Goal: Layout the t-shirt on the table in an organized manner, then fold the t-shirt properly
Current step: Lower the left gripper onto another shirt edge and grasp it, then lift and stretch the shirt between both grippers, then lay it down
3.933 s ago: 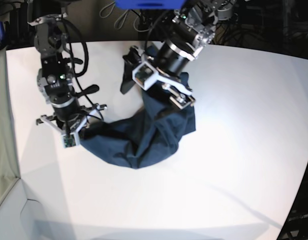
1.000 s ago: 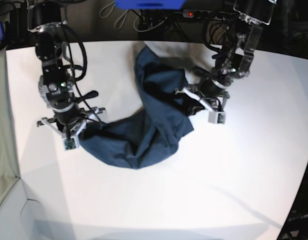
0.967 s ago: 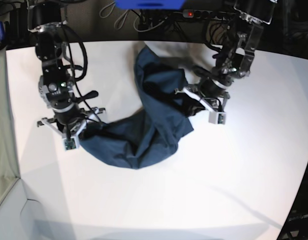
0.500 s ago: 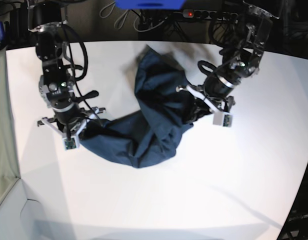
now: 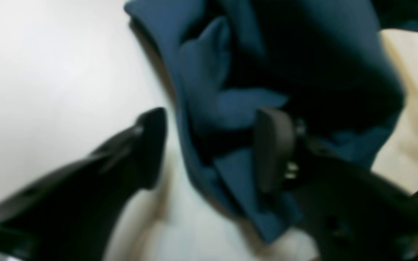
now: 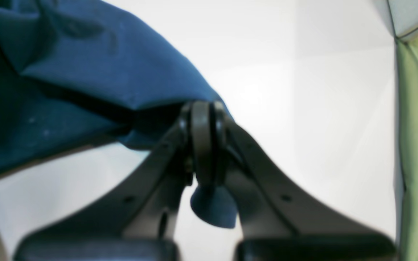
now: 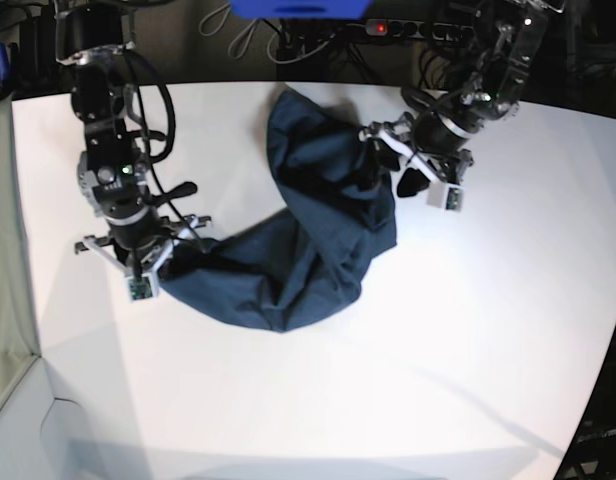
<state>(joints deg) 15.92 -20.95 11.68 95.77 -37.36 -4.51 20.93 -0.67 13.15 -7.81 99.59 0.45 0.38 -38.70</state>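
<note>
T-shirt (image 7: pixel 308 240) bunched in a dark navy crescent on the white bench (image 7: pixel 468 350).

Matte, smooth benchtop with a curved far edge; dark cables and gear behind it, wide bare surface toward the near and right sides. Soft, creased cotton curves from the far middle down to the left. Right gripper (image 6: pixel 203 145) has its jaws clenched on a fold at the shirt's left end. Left gripper (image 5: pixel 209 145) stands with jaws released, straddling the shirt's rumpled right edge.
</note>
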